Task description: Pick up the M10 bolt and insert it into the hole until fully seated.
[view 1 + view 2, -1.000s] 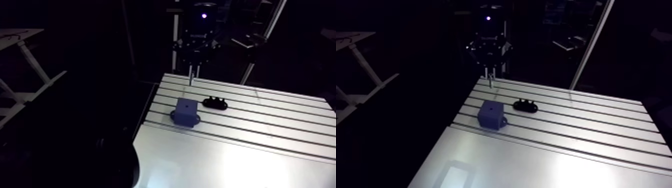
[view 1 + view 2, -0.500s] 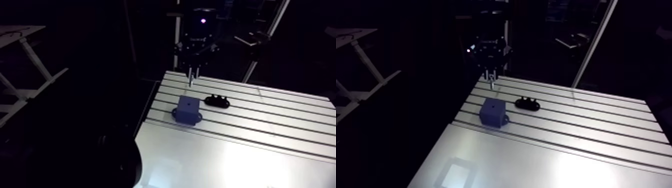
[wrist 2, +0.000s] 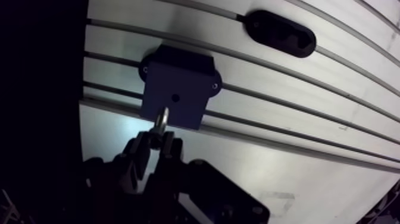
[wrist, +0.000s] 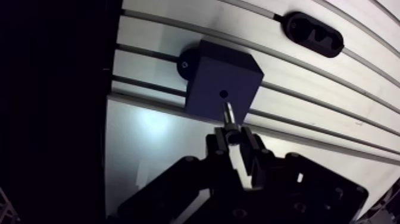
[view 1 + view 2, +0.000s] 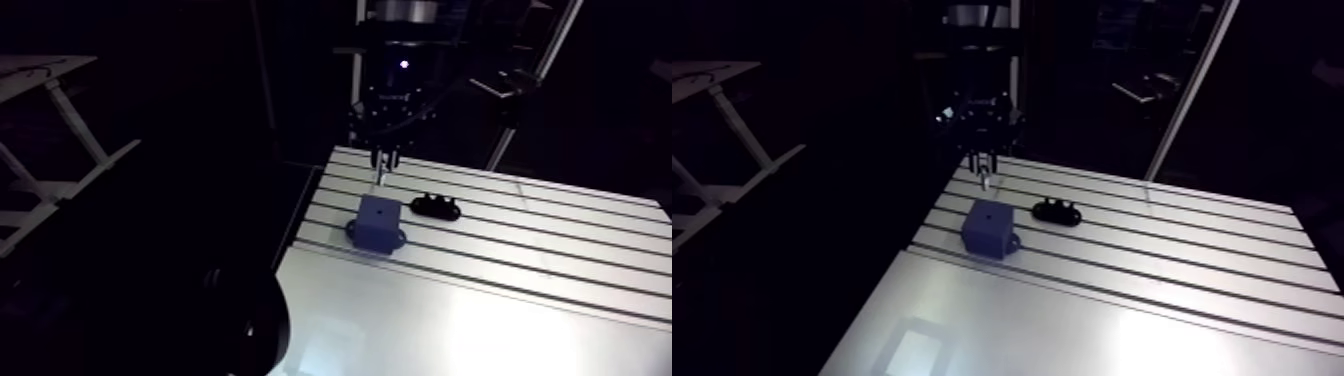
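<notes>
arm: drops from top centre of the arm view, wrist vertical | gripper (image 4: 234, 136): fingers nearly closed, pinching one M10 bolt (image 4: 228, 113) by its head; tip near the single hole (image 4: 222, 93) | one blue block (image 4: 223, 83); one black holder (image 4: 313, 34); slotted table (image 4: 333, 128)

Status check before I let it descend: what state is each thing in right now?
gripper: shut on the M10 bolt.
M10 bolt: held shank-down, tip just short of the hole, not inserted.
hole: empty.
blue block: upright on the table, hole facing up.
black holder: flat on the table, apart from the blue block.
</notes>
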You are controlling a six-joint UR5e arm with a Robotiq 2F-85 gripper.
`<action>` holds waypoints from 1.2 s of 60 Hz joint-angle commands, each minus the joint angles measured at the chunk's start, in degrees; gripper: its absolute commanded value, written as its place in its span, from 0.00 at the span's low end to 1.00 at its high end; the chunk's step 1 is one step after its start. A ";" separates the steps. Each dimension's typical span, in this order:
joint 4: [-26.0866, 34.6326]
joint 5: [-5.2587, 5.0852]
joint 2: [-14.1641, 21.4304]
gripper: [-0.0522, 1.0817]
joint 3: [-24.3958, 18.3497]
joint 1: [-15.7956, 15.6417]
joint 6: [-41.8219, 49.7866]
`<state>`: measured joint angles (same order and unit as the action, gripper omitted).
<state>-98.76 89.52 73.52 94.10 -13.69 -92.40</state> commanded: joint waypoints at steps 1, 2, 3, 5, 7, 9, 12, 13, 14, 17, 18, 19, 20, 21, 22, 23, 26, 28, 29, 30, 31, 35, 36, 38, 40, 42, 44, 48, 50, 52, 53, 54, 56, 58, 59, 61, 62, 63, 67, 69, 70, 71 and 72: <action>-1.73 0.00 0.92 1.00 1.53 -0.03 0.08; -1.97 -0.01 1.10 1.00 1.71 -0.03 0.15; -2.38 -0.08 1.20 1.00 1.96 -0.03 0.08; -2.89 -0.02 1.37 1.00 2.30 -0.03 0.00; -3.56 -0.01 1.54 1.00 2.65 -0.03 -0.09; -4.11 -0.01 1.72 1.00 2.85 -0.03 -0.17; -4.78 0.15 1.83 1.00 3.13 -0.03 -0.35; -4.82 0.09 1.84 1.00 3.22 -0.03 -0.29; -4.82 0.09 1.84 1.00 3.22 -0.03 -0.29; -4.82 0.17 1.76 1.00 3.40 -0.03 -0.28; -4.82 0.17 1.76 1.00 3.40 -0.03 -0.28; -4.82 0.17 1.75 1.00 3.41 -0.03 -0.28; -4.82 0.17 1.75 1.00 3.41 -0.03 -0.28; -4.82 0.17 1.75 1.00 3.49 -0.03 -0.28; -4.82 0.17 1.75 1.00 3.49 -0.03 -0.28; -4.82 0.24 1.68 1.00 3.50 -0.03 -0.28; -4.82 0.58 1.66 1.00 3.75 -0.03 -0.28; -4.82 0.75 1.59 1.00 3.76 -0.03 -0.28; -4.82 0.86 1.50 1.00 3.84 -0.03 -0.35; -4.82 0.86 1.50 1.00 3.84 -0.03 -0.35; -4.82 0.87 1.41 1.00 3.85 -0.10 -0.36; -4.82 1.12 1.24 1.00 3.85 -0.11 -0.45; -4.82 1.12 1.24 1.00 3.85 -0.11 -0.45; -4.82 1.14 1.07 1.00 3.85 -0.11 -0.45; -4.82 1.21 0.73 1.00 3.93 -0.11 -0.45; -4.82 1.22 0.70 1.00 4.02 -0.11 -0.45; -4.82 1.22 0.62 1.00 4.10 -0.11 -0.53; -4.82 1.14 0.53 1.00 4.12 -0.11 -0.54; -4.82 1.14 0.37 1.00 4.12 -0.11 -0.54; -4.82 1.14 0.27 1.00 4.19 -0.11 -0.54; -4.82 1.14 0.27 1.00 4.19 -0.11 -0.54; -4.82 1.14 0.26 1.00 4.20 -0.11 -0.54; -4.82 1.14 0.18 1.00 4.21 -0.11 -0.54; -4.82 1.14 0.17 1.00 4.21 -0.11 -0.54; -4.82 1.14 0.17 1.00 4.21 -0.11 -0.54; -4.82 1.14 0.01 1.00 4.21 -0.11 -0.54; -4.82 1.14 -0.08 1.00 4.21 -0.11 -0.54; -4.82 1.14 -0.08 1.00 4.21 -0.11 -0.54; -4.82 1.14 -0.17 1.00 4.21 -0.11 -0.54; -4.82 1.14 -0.27 1.00 4.20 -0.11 -0.54; -4.82 1.14 -0.27 1.00 4.20 -0.11 -0.54; -4.82 1.14 -0.27 1.00 4.21 -0.11 -0.54; -4.82 1.14 -0.27 1.00 4.21 -0.11 -0.54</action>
<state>-103.58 90.66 73.53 98.28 -13.80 -92.94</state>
